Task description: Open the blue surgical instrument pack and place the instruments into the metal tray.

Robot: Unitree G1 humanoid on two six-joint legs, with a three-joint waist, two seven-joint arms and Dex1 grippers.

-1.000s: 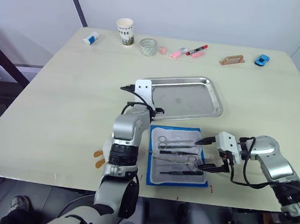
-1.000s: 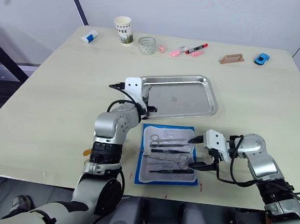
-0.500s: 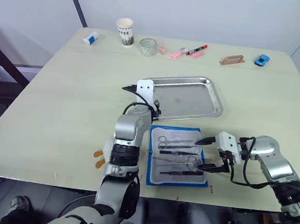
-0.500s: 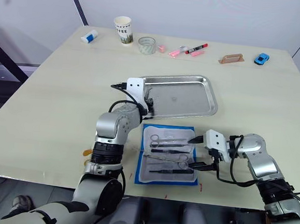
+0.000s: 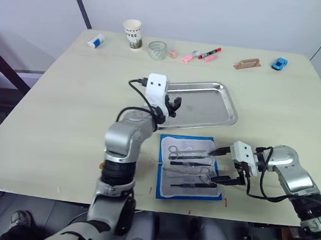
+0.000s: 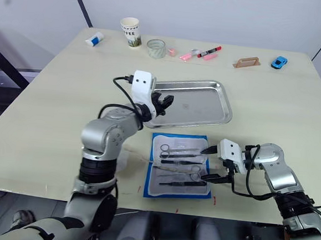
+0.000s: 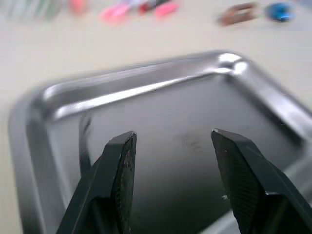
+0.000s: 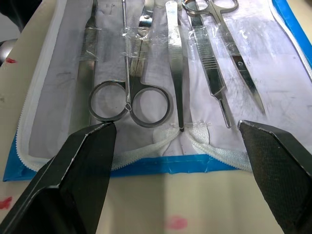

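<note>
The blue surgical instrument pack (image 5: 159, 178) lies open near the table's front edge, its pale lining up. Several steel instruments (image 5: 187, 161) lie strapped inside it, among them ring-handled scissors (image 8: 130, 101) and forceps (image 8: 175, 58). My right gripper (image 5: 213, 167) is open at the pack's right edge, one finger towards each end of the row of tools, and holds nothing. Just behind the pack sits the metal tray (image 5: 209, 106). My left gripper (image 5: 173, 105) hovers open over the tray's left end (image 7: 58, 102), with nothing between its fingers.
Along the far edge stand a paper cup (image 5: 132, 33), a clear glass (image 5: 158, 50), pink pens (image 5: 189, 56), a red marker (image 5: 211, 51), a brown holder (image 5: 248, 63) and a blue toy car (image 5: 279, 64). A white tube (image 5: 97, 40) lies at the far left.
My left arm has swung its elbow out to the left and turned its gripper over the tray's left end. The right gripper and the pack have stayed put.
</note>
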